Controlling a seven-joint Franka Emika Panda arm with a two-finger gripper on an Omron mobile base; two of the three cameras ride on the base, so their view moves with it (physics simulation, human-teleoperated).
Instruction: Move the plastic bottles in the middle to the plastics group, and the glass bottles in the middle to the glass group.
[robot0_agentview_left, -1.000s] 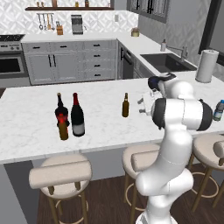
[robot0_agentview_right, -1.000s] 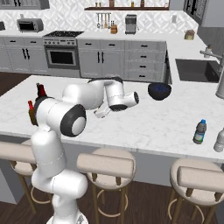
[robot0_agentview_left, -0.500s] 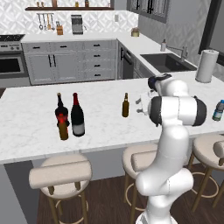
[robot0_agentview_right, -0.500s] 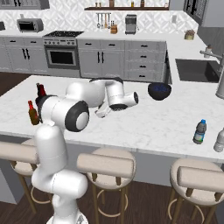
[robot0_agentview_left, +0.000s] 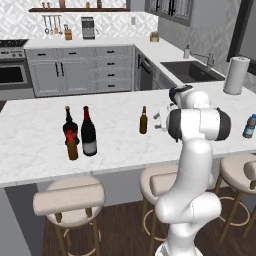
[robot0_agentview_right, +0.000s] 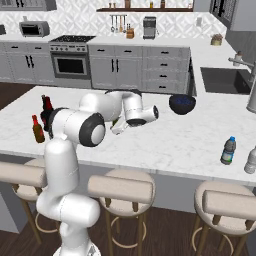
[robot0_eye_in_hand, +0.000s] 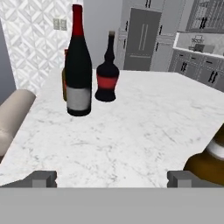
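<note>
The arm (robot0_agentview_left: 192, 150) is glossy white, built of rounded, tube-like segments; dark grey to black bands and discs mark the joints, the largest a black cap on the bulbous elbow housing at 3 o'clock in the left base view; the hand's two finger tips (robot0_eye_in_hand: 43, 178) are small, square, matte grey blocks.
</note>
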